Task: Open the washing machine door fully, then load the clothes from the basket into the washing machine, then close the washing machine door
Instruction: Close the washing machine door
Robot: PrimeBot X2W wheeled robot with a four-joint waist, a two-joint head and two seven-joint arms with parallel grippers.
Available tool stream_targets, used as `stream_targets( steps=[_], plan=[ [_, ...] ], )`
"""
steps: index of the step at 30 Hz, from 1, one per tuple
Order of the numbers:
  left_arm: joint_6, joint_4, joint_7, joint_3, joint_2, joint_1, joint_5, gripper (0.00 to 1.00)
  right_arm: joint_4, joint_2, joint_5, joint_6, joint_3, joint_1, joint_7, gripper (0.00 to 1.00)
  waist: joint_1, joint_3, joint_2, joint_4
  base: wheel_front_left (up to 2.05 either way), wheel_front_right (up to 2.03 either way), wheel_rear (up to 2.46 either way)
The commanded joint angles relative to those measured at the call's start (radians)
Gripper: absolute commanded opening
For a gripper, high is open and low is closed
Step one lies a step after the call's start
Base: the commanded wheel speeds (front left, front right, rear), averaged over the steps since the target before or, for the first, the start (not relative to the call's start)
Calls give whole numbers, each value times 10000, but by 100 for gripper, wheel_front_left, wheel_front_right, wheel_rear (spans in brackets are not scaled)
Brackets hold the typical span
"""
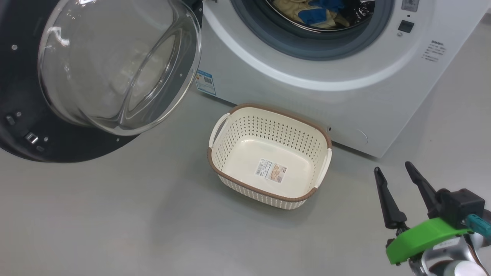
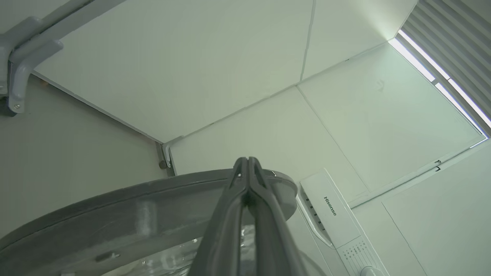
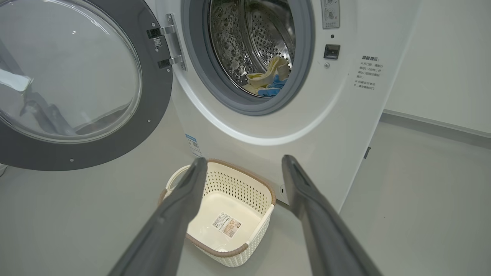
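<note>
Right wrist view: wide-spread fingers (image 3: 172,218) of the right gripper (image 3: 244,161), nothing between them, in the air above the floor (image 3: 402,191). Just beyond the tips, the basket (image 3: 230,184), upright on the floor, holding just a label sticker (image 3: 227,224), close in front of the washing machine (image 3: 326,126). Farther on, low inside the steel drum (image 3: 245,38), the clothes (image 3: 268,80), behind the grey seal (image 3: 307,57). To the left, the washing machine door (image 3: 153,115), standing wide open on its hinges (image 3: 168,30).

Head view: right gripper (image 1: 392,166) at near right, well apart from the basket (image 1: 268,128), fingers aimed at the washing machine (image 1: 307,99). Clothes (image 1: 307,11) far inside the opening; door (image 1: 115,65) at far left, glass bowl bulging toward the camera; blue sticker (image 1: 205,81) between door and basket.

Left wrist view: fingers (image 2: 226,230) of the left gripper (image 2: 247,161) pressed together, gripping nothing visible, tips at the grey edge of the door (image 2: 134,214). Touching it or just beside it: cannot tell.
</note>
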Motion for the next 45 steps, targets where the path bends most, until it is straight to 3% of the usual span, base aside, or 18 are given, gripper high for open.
stream_targets(
  steps=[1,12,24,45],
  plan=[
    [-66,234,219,433,668,-760,-258,0,-462,-278,-99,-29,198,-528,95,100,-1,231,0,-85,0,0,0],
    [-75,2736,993,753,1240,-2091,-1194,0,-890,-737,-9,-29,300,-841,487,100,-1,1068,0,-507,0,0,0],
    [-76,4091,1261,902,1401,-2649,-1320,0,-1182,-1025,84,-29,393,-1081,743,100,-1,1617,0,-724,0,0,0],
    [-76,2738,3338,605,939,-2010,-1747,0,-996,-922,112,-29,534,-1127,705,100,-1,1589,0,-569,0,0,0]
  ],
)
